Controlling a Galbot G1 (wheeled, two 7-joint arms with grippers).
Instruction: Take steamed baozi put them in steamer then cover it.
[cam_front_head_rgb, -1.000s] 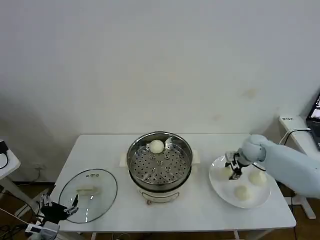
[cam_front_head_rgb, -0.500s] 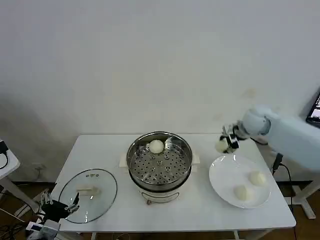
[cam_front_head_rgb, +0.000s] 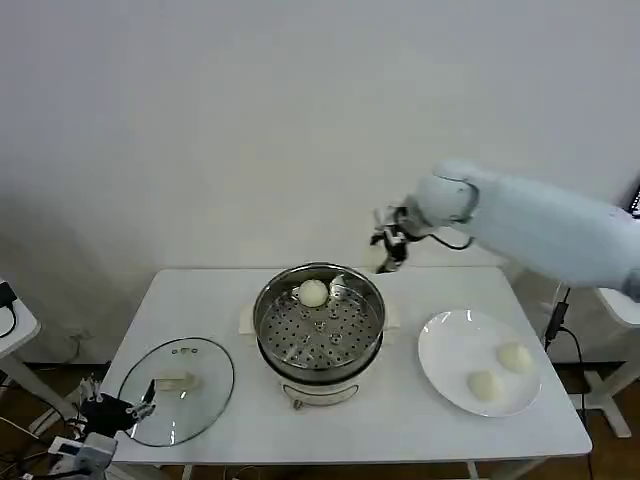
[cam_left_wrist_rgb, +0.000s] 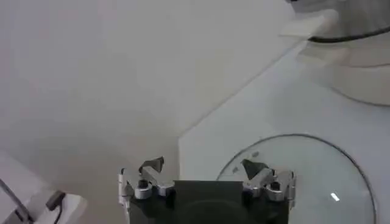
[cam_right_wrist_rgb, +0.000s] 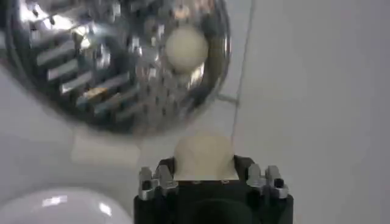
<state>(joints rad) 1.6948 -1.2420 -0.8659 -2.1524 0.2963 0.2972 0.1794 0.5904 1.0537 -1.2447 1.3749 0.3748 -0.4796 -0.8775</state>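
Note:
The steamer (cam_front_head_rgb: 320, 330) stands mid-table with one steamed baozi (cam_front_head_rgb: 313, 293) on its perforated tray. My right gripper (cam_front_head_rgb: 386, 246) hangs in the air just past the steamer's far right rim, shut on a second baozi (cam_front_head_rgb: 375, 259). In the right wrist view that bun (cam_right_wrist_rgb: 204, 152) fills the gap between the jaws, with the steamer (cam_right_wrist_rgb: 109, 67) and its bun (cam_right_wrist_rgb: 184, 45) below. Two more baozi (cam_front_head_rgb: 514, 356) (cam_front_head_rgb: 484, 385) lie on the white plate (cam_front_head_rgb: 450, 345). My left gripper (cam_front_head_rgb: 115, 410) is parked open at the table's front left corner.
The round glass lid (cam_front_head_rgb: 177, 388) lies flat at the table's front left, right beside the left gripper (cam_left_wrist_rgb: 207, 173); the left wrist view shows that lid (cam_left_wrist_rgb: 304, 176) too. A white wall rises behind the table. A cable and stand sit to the right of the table.
My right gripper lifted a baozi off the plate and carried it up and leftward to the steamer's far right rim. Two buns stay on the plate. The left arm barely moved.

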